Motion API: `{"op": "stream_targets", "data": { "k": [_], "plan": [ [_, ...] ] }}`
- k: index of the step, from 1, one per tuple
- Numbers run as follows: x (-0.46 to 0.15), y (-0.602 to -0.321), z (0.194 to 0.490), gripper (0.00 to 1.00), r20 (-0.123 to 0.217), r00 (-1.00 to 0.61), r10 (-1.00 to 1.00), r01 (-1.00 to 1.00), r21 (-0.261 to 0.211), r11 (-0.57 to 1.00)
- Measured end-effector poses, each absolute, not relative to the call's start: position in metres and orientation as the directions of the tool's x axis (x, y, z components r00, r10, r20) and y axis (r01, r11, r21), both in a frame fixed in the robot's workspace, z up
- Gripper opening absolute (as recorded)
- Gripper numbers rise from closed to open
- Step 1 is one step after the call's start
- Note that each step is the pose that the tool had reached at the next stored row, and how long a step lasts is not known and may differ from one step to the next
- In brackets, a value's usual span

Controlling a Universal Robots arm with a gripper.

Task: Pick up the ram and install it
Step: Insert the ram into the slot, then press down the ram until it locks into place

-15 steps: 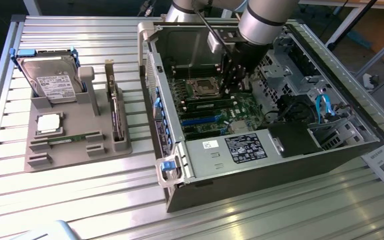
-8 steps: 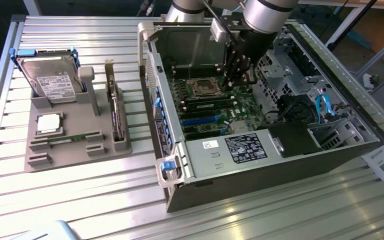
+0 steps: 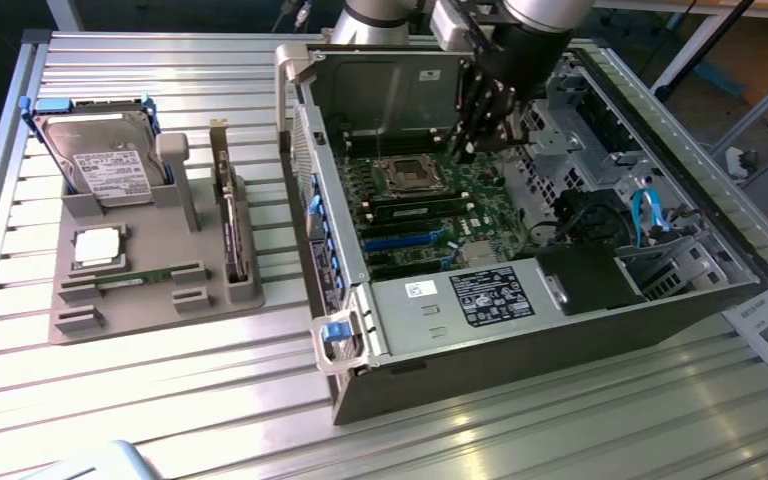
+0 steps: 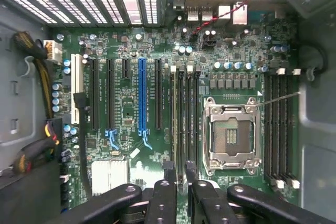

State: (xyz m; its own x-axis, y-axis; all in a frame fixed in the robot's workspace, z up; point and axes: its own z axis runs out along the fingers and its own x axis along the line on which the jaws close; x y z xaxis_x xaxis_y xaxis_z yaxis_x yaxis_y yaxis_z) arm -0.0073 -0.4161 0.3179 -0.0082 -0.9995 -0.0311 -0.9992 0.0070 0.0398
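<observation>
The ram [image 3: 135, 281] is a thin green strip standing on edge in a slot of the grey holder [image 3: 157, 310], just in front of the square silver CPU, at the exterior view's left. My gripper [image 3: 475, 140] hangs well away from it, inside the open computer case [image 3: 531, 330] above the motherboard [image 4: 126, 103]. In the wrist view the gripper [image 4: 179, 167] has its two dark fingertips [image 4: 168, 169] apart, nothing between them, over the long memory slots [image 4: 184, 119] beside the empty CPU socket [image 4: 230, 135].
The holder also carries a hard drive [image 3: 101, 160] and a dark expansion card [image 3: 228, 215] upright on its right side. Case walls, a drive cage [image 3: 384, 100] and the power supply [image 3: 491, 295] surround the motherboard. Cables [image 4: 37, 145] lie along one side.
</observation>
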Motion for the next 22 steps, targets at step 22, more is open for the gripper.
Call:
{"op": "stream_targets", "data": {
  "k": [22],
  "plan": [
    [-0.008,-0.416,0.363,0.2,-0.029,-0.007,-1.0,-0.999,0.038,0.006]
  ]
}}
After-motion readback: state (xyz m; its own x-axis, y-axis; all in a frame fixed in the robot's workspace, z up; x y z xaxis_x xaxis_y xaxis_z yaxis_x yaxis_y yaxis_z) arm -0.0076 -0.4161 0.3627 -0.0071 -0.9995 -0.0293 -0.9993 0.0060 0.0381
